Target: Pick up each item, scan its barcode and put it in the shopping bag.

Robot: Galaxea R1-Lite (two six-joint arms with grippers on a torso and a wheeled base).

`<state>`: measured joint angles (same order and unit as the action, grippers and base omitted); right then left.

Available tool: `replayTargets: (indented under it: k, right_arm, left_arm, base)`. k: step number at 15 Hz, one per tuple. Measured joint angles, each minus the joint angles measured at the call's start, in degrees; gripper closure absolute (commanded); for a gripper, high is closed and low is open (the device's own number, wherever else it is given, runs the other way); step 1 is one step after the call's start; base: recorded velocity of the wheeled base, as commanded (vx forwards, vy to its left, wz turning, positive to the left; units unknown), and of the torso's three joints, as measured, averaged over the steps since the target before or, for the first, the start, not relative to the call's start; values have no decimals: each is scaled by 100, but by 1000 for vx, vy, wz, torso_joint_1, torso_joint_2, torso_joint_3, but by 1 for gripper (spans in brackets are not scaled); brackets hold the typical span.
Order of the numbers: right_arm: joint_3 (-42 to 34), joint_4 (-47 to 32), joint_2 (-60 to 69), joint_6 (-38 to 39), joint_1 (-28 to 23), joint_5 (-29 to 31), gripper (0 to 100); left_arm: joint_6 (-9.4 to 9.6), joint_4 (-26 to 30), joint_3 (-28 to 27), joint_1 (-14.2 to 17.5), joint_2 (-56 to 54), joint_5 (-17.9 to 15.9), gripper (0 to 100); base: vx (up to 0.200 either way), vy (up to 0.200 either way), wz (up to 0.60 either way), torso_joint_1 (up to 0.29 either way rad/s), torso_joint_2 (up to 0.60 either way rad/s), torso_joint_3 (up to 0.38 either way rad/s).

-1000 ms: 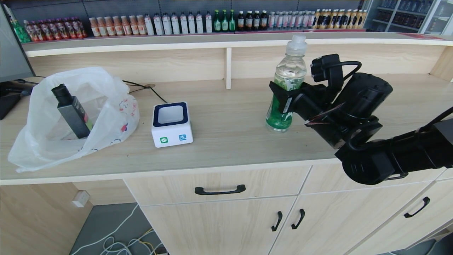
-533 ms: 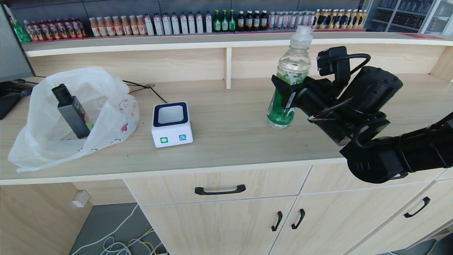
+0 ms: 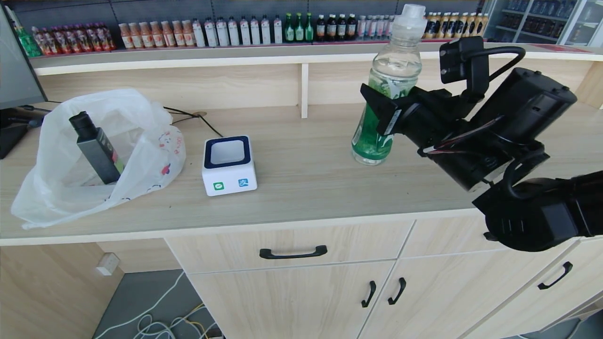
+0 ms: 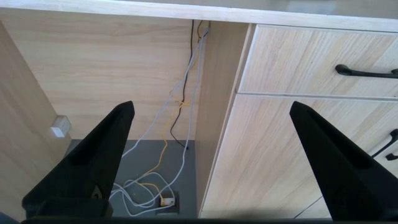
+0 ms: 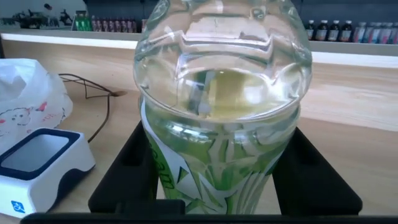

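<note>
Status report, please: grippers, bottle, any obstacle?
Right gripper shut on bottle, held upright. Left gripper open, down by the cabinet. Bare counter between bottle and scanner.

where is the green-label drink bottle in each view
head view: bottle right of centre, upright in the right end effector.
right wrist view: bottle central, close up, between the fingers.
left wrist view: faces the cabinet front instead.
shared landmark: white barcode scanner, centre-left in head view, beside the bottle in right wrist view.
</note>
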<state>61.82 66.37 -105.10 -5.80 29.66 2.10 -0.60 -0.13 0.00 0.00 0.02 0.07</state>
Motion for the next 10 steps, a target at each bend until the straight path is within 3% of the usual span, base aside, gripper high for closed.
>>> replayTargets:
  k: [5, 10]
  right_arm:
    - [-1279, 178, 767, -11, 390, 9, 100]
    - [-2737, 947, 1526, 15, 705, -167, 100]
  left_arm:
    - [9, -7, 0, 0, 0, -5, 0]
    - [9, -5, 0, 0, 0, -5, 0]
  base:
    - [0, 0, 0, 0, 0, 0]
    - [0, 0, 0, 0, 0, 0]
